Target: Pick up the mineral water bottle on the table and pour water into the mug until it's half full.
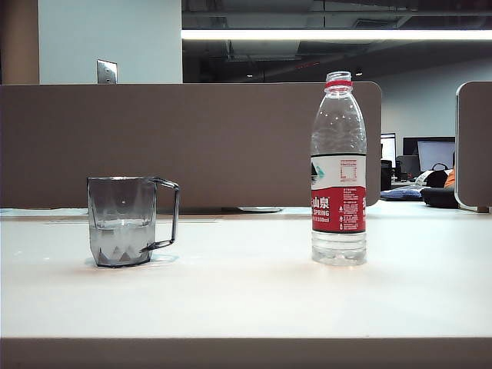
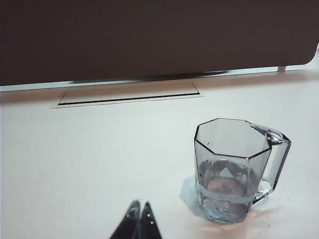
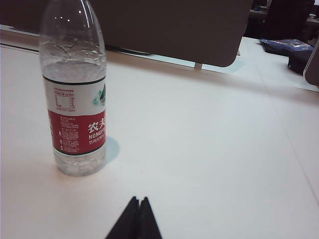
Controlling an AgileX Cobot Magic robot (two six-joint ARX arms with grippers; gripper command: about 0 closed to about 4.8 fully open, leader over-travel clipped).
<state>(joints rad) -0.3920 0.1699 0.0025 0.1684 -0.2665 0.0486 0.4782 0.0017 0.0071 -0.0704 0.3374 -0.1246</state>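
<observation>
The white worktop (image 1: 254, 300) fills the lower half of the exterior view, a brown partition (image 1: 200, 142) behind it. The mineral water bottle (image 1: 338, 173) stands upright right of centre, uncapped; the mug (image 1: 123, 221), partly filled with water (image 1: 121, 240), sits at left, well apart. Left claw (image 2: 139, 205) hangs pressed together near the mug; right claw (image 3: 139, 200) likewise near the bottle
</observation>
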